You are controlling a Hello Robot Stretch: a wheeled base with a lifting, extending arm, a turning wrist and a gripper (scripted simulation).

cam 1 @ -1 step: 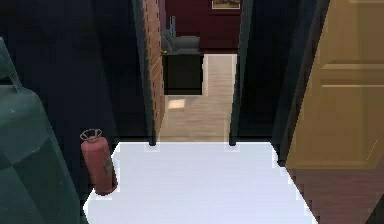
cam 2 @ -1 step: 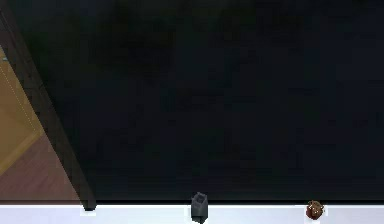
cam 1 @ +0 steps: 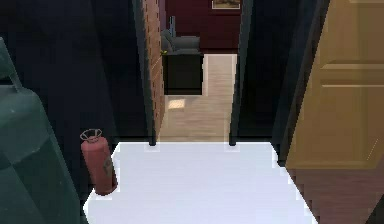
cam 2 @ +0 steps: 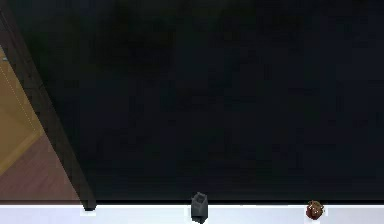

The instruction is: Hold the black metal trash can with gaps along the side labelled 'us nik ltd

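In the forward view an open doorway [cam 1: 200, 90] lies straight ahead, between dark walls. Through it I see a tan floor [cam 1: 205, 100], a dark cabinet [cam 1: 185, 70] and a dark red back wall [cam 1: 205, 25]. A pale white floor patch [cam 1: 200, 185] spreads out in front of me. In the arm side view a small dark grey block [cam 2: 200, 206] stands at the bottom edge, against a black wall [cam 2: 220, 100].
A red fire extinguisher [cam 1: 98, 165] stands at the forward view's left, beside a big dark green shape [cam 1: 30, 160]. A tan panelled door [cam 1: 350, 80] is at the right and reappears as the door [cam 2: 20, 120] in the arm side view. A small reddish-brown ball [cam 2: 315, 209] lies at the wall's foot.
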